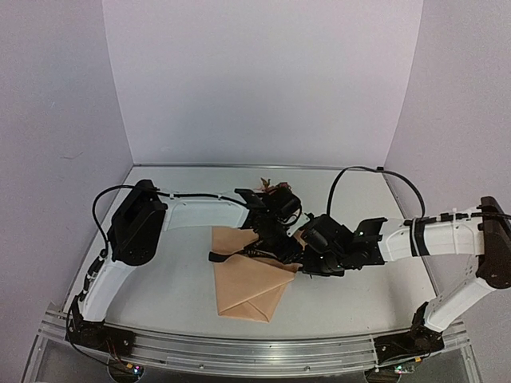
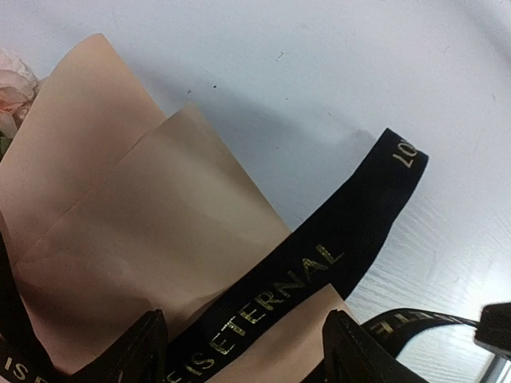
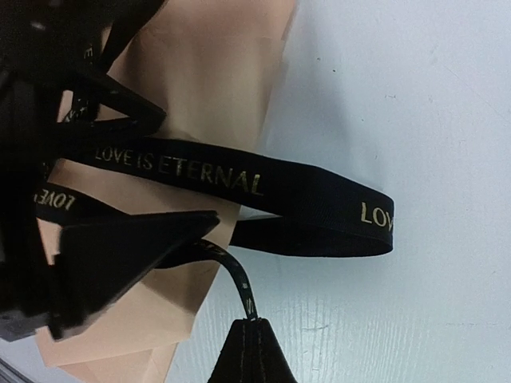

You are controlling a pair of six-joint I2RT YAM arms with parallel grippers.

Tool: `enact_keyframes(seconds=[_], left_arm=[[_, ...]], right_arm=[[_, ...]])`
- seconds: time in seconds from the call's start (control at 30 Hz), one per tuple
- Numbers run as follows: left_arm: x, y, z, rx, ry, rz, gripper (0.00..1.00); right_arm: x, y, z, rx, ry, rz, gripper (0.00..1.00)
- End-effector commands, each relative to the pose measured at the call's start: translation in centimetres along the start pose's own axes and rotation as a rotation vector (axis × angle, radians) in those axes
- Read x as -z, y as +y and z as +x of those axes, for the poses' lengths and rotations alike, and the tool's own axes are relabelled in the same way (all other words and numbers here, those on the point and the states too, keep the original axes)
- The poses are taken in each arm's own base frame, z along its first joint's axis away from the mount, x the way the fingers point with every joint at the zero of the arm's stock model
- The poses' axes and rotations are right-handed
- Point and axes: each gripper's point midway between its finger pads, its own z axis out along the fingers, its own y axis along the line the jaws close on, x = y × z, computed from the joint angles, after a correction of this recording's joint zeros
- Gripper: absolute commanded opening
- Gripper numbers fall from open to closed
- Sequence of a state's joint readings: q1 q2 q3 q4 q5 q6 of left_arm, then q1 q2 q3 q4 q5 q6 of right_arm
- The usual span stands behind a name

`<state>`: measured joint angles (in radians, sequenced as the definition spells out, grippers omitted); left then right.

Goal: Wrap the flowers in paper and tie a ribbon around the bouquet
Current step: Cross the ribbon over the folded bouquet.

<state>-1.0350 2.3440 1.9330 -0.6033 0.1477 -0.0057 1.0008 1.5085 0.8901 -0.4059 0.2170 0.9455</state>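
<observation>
Both my arms meet over the middle of the table (image 1: 168,279), right on top of the bouquet (image 1: 249,281).

My left gripper (image 2: 243,323) has its fingers spread well apart. The ribbon (image 2: 319,263) runs up between them with neither one pressing on it (gold lettering, I can read "IS ETERNAL" from this side). It lies flat across the folded tan paper (image 2: 152,239), and a folded loop of it sticks out onto the bare tabletop at the upper right. A bit of pink from the flowers (image 2: 11,84) peeks in at the left edge of that view, beside the paper.

My right gripper (image 3: 254,331) is pinched together on a thin, twisted strand of the ribbon, which climbs from my fingertips toward the paper. Above that strand, a flat stretch of ribbon crosses the paper and doubles back in a fold out over the table on the right. The dark fingers of my left gripper sit either side of that stretch, at the left of the right wrist view.

From the top camera, the paper lies folded with its pointed end toward my bases. A few blooms show at the far end, mostly hidden behind my left wrist. A short black ribbon tail pokes out on the paper's left side.
</observation>
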Motion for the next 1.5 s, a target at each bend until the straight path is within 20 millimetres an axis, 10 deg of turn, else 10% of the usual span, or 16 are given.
enact_keyframes(seconds=[0.0, 0.17, 0.53, 1.17, 1.47], left_arm=[[-0.8, 1.5, -0.2, -0.048, 0.007, -0.136, 0.69], [-0.8, 2.4, -0.3, -0.038, -0.017, -0.194, 0.58], [1.6, 2.4, -2.2, 0.016, -0.116, -0.148, 0.02], [8.3, 0.7, -4.5, 0.166, -0.253, 0.199, 0.00], [8.4, -1.5, -1.9, 0.169, -0.174, 0.373, 0.00]], right_arm=[[0.3, 0.1, -0.5, -0.014, -0.056, 0.008, 0.00], [0.1, -0.5, -0.3, -0.023, -0.069, 0.028, 0.00], [-0.3, 0.1, -0.9, -0.009, -0.083, 0.040, 0.00], [-3.8, 0.5, -5.0, -0.221, -0.128, 0.058, 0.00], [-4.1, -0.1, -8.3, -0.303, -0.270, 0.118, 0.00]])
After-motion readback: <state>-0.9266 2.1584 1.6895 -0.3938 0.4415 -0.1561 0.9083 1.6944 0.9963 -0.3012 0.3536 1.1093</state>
